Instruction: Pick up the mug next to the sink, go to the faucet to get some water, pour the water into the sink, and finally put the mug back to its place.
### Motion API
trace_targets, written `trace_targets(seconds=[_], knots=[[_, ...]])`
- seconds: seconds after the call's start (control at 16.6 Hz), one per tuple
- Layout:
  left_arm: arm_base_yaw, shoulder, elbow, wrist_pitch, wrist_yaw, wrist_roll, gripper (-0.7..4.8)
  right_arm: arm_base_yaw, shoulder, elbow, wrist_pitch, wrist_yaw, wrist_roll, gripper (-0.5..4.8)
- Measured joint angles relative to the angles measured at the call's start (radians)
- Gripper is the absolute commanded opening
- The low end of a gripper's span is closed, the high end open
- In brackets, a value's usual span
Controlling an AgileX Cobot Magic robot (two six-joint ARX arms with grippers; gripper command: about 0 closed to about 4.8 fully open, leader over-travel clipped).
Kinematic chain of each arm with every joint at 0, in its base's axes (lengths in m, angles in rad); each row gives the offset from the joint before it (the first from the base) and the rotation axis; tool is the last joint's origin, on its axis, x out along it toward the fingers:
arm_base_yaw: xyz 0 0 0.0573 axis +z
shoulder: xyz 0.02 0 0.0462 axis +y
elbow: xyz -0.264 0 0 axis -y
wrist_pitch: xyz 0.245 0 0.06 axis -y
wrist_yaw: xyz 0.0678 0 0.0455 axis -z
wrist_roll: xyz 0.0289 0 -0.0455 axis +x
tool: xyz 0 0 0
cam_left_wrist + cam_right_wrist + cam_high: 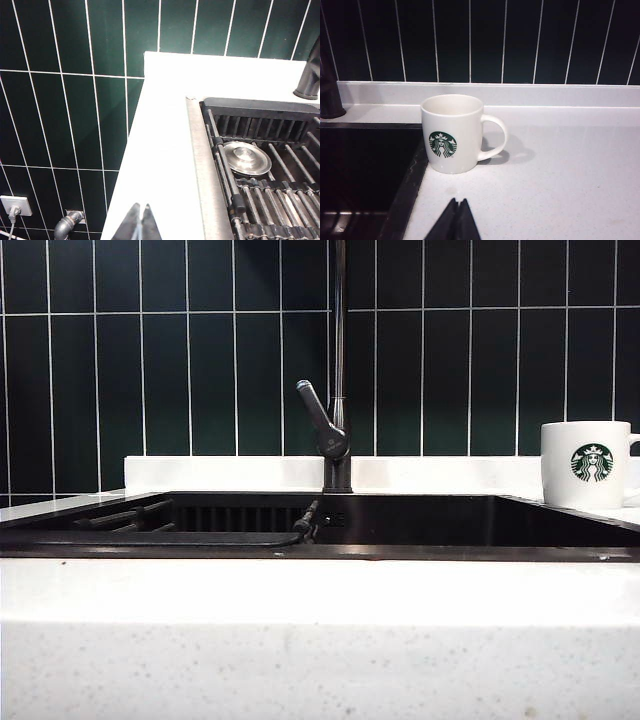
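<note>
The mug (452, 134) stands upright on the white surface (560, 175), just beside the sink's (365, 170) dark rim, handle turned away from the basin; the right hand (456, 220) sits low in front of it, apart from it, fingers pressed together on nothing; the mug's inside looks empty. The left hand (140, 222), also pressed together, hovers over the surface beside the sink's far end, where a roll-up rack (265, 200) and a round metal strainer (246, 158) lie; the faucet (337, 390) rises behind the basin.

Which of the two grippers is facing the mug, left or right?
The right gripper: the mug stands directly ahead of it. The left gripper faces only the counter and wall beside the sink.
</note>
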Motion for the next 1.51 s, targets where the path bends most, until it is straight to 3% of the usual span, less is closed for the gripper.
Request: trace_targets(seconds=[0.6, 0.9, 1.15, 1.27, 1.51], knots=[[0.0, 0.0, 0.0, 0.0, 0.0, 0.0, -0.05, 0.0, 0.0, 0.0, 0.001, 0.0, 0.0, -0.01], [0.0, 0.001, 0.028, 0.001, 0.151, -0.004, -0.06, 0.002, 0.0, 0.001, 0.077, -0.001, 0.122, -0.01], [0.0, 0.007, 0.162, -0.027, 0.159, 0.0, -0.06, 0.0, 0.0, 0.158, -0.122, -0.001, 0.166, -0.01], [0.0, 0.043, 0.194, -0.028, 0.195, 0.0, -0.06, 0.001, 0.003, 0.236, -0.27, -0.001, 0.089, -0.01], [-0.001, 0.188, 0.249, 0.019, 0.3, 0.032, -0.06, 0.0, 0.029, 0.332, -0.395, -0.001, 0.043, -0.01]])
